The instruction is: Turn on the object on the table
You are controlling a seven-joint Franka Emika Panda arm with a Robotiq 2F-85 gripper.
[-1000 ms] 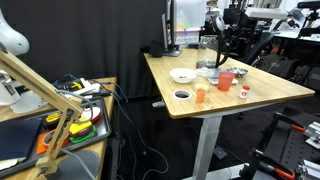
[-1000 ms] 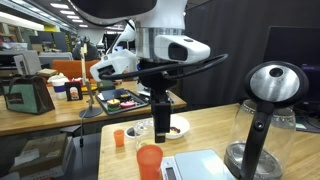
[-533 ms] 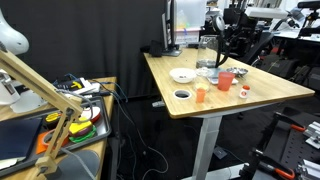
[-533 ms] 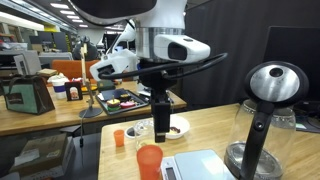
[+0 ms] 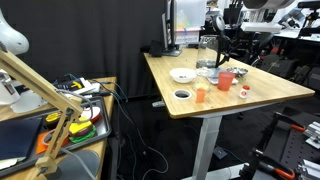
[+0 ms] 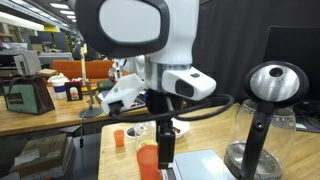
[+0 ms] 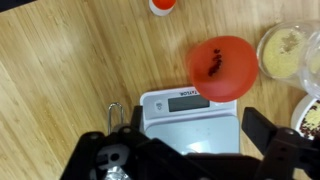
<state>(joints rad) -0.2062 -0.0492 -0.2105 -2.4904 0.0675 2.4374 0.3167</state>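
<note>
The tall clear glass kettle (image 5: 207, 53) with black lid, handle and base stands at the back of the light wood table (image 5: 275, 92). It also shows at the right in an exterior view (image 6: 264, 122). My gripper (image 6: 165, 157) hangs open and empty just above the table, left of the kettle and apart from it. It also shows in an exterior view (image 5: 232, 55). In the wrist view my open jaws (image 7: 185, 150) straddle a white digital scale (image 7: 190, 112) on the table (image 7: 70, 70). I cannot make out the kettle in the wrist view.
A red cup (image 7: 222, 65) stands next to the scale (image 6: 205, 165). A small orange cup (image 5: 200, 95), a white bowl (image 5: 181, 74) and a red-capped jar (image 5: 244, 93) stand near the table's front. A cluttered bench (image 5: 50, 125) stands apart.
The arm has swung toward the scale and the red cup, and its wrist now looms large in one exterior view. The kettle and cups have not moved.
</note>
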